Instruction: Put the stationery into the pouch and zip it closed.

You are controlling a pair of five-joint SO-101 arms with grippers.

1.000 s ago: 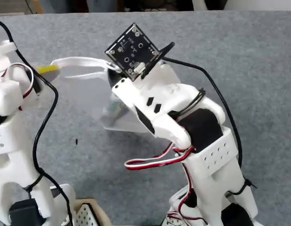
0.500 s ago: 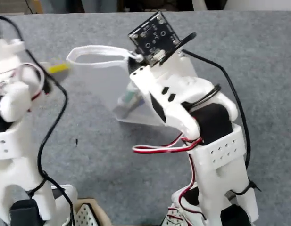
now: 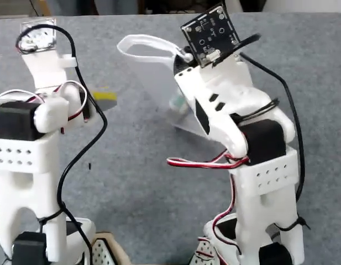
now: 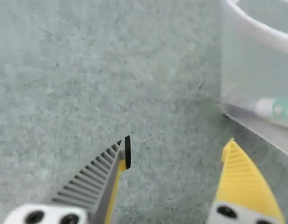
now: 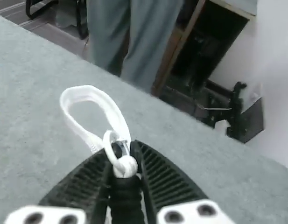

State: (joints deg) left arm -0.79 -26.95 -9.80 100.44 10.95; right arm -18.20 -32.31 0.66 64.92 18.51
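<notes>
I see the clear pouch (image 3: pixel 153 83) held up off the table (image 3: pixel 131 182) near 12 o'clock, its long axis slanting from 10 to 4 o'clock. My right gripper (image 5: pixel 122 150), reared high, is clamped on the zip pull (image 5: pixel 116 148). My left gripper (image 4: pixel 179 142) hangs at the pouch's 9 o'clock, jaws apart.

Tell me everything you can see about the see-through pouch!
The pouch is see-through plastic with a thick white rim and a white cord loop at one end. The right gripper is shut on the small white ring by that loop, holding the pouch up and tilted over the grey table. A white and green pen lies inside at the low end.
</notes>
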